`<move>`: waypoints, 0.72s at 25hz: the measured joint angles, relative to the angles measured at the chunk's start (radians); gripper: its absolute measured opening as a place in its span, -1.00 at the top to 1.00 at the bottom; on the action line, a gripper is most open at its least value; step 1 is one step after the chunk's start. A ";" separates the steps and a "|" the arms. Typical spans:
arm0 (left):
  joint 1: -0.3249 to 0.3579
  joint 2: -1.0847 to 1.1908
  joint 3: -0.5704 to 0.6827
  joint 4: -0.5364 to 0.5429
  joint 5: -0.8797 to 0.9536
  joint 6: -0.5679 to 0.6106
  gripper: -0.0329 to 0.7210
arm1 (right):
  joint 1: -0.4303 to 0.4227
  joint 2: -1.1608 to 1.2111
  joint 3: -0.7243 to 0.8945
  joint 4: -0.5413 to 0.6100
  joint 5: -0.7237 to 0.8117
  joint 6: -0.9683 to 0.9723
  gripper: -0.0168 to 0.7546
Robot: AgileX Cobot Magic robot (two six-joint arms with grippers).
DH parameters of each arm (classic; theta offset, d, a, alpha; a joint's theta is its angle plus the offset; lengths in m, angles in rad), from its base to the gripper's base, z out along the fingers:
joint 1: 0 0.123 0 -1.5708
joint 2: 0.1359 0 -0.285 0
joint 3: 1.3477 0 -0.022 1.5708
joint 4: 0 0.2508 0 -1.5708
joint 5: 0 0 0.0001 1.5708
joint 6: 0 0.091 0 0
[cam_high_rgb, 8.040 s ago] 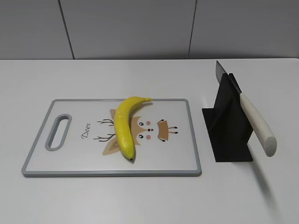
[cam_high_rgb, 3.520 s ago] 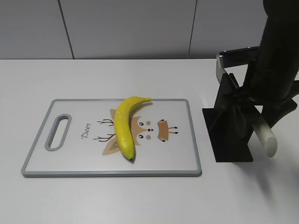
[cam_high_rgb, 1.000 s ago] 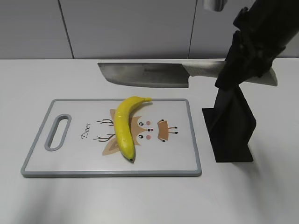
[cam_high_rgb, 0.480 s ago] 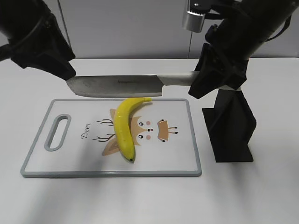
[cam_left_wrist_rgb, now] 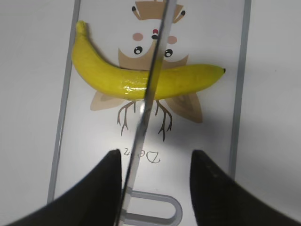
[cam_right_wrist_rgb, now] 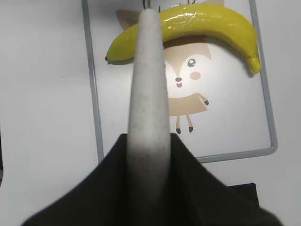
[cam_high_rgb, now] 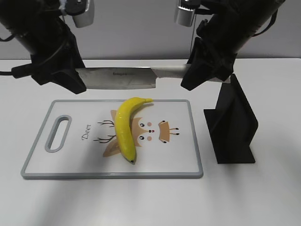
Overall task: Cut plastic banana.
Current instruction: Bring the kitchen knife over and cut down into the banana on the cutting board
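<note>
The plastic banana [cam_high_rgb: 124, 127] lies whole on the grey-rimmed cutting board [cam_high_rgb: 178, 155], its dark tip toward the front. My right gripper [cam_high_rgb: 207, 70] is shut on the pale handle of a broad knife [cam_high_rgb: 117, 77]. It holds the knife level above the board's far edge, over the banana's stem end. My left gripper [cam_high_rgb: 70, 82] is open at the blade's tip end. In the left wrist view the blade [cam_left_wrist_rgb: 150, 84] crosses the banana [cam_left_wrist_rgb: 113, 80] and runs between the open fingers [cam_left_wrist_rgb: 156, 155], close to the left one. The right wrist view shows the handle [cam_right_wrist_rgb: 148, 70] over the banana [cam_right_wrist_rgb: 207, 21].
A black knife stand [cam_high_rgb: 233, 127], now empty, stands right of the board on the white table. A grey wall runs behind the table. The board has a handle slot [cam_high_rgb: 59, 133] at its left end.
The left arm has swung in from the left and down to the blade's tip end. The knife has been lifted out of the stand and carried left over the board's far edge; the banana has not moved.
</note>
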 joint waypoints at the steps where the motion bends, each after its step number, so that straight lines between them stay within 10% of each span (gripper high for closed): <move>1: 0.000 0.004 0.000 0.003 -0.002 0.000 -0.30 | 0.000 0.000 -0.005 0.002 -0.001 -0.007 0.49; 8: 0.000 0.008 0.000 0.008 -0.024 0.001 0.73 | 0.000 0.017 -0.011 0.014 -0.001 -0.039 0.49; 18: -0.001 0.046 0.000 0.056 -0.047 -0.046 0.86 | 0.000 0.081 -0.013 0.015 -0.047 -0.063 0.49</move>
